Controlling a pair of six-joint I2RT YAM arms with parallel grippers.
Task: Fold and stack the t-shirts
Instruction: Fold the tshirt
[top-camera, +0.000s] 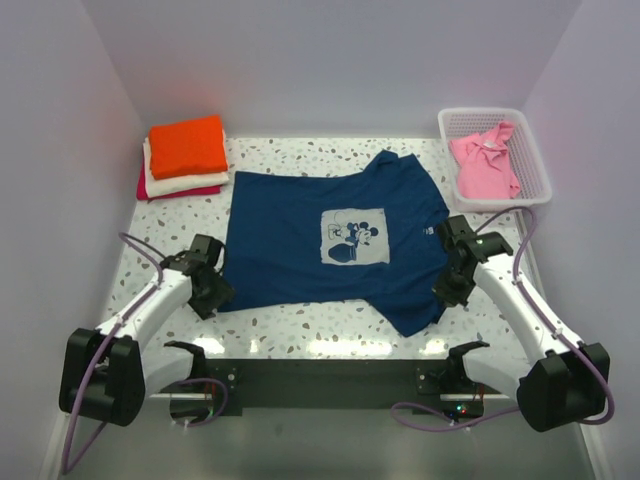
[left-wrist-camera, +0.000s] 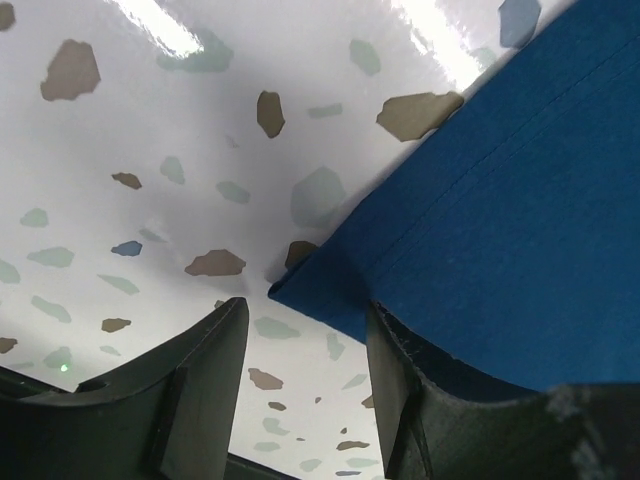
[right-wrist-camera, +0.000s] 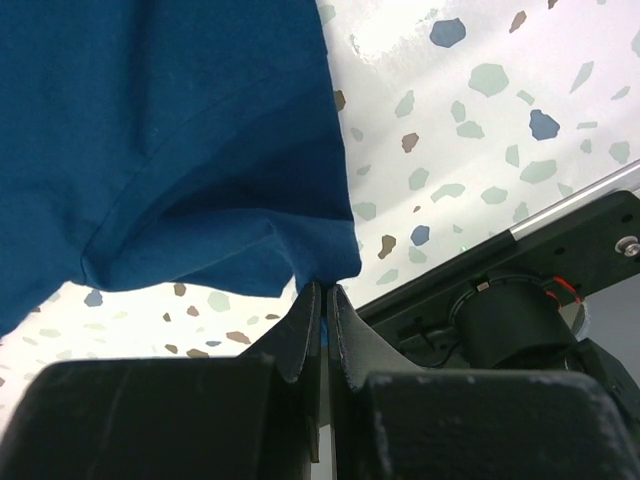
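Note:
The navy blue t-shirt (top-camera: 330, 240) with a white chest graphic lies spread flat in the middle of the table. My left gripper (top-camera: 212, 292) is open at the shirt's near left corner (left-wrist-camera: 330, 285), one finger (left-wrist-camera: 200, 370) on the bare table, the other (left-wrist-camera: 420, 390) over the cloth edge. My right gripper (top-camera: 452, 285) is shut on the shirt's right edge (right-wrist-camera: 325, 265) and lifts it a little. A pink t-shirt (top-camera: 485, 165) lies in the basket. Folded orange (top-camera: 188, 146), cream (top-camera: 185, 183) and magenta tees are stacked at the far left.
A white lattice basket (top-camera: 535, 160) stands at the far right corner. White walls close the table on three sides. The black base rail (top-camera: 320, 380) runs along the near edge; the right arm's base (right-wrist-camera: 520, 320) shows in the right wrist view.

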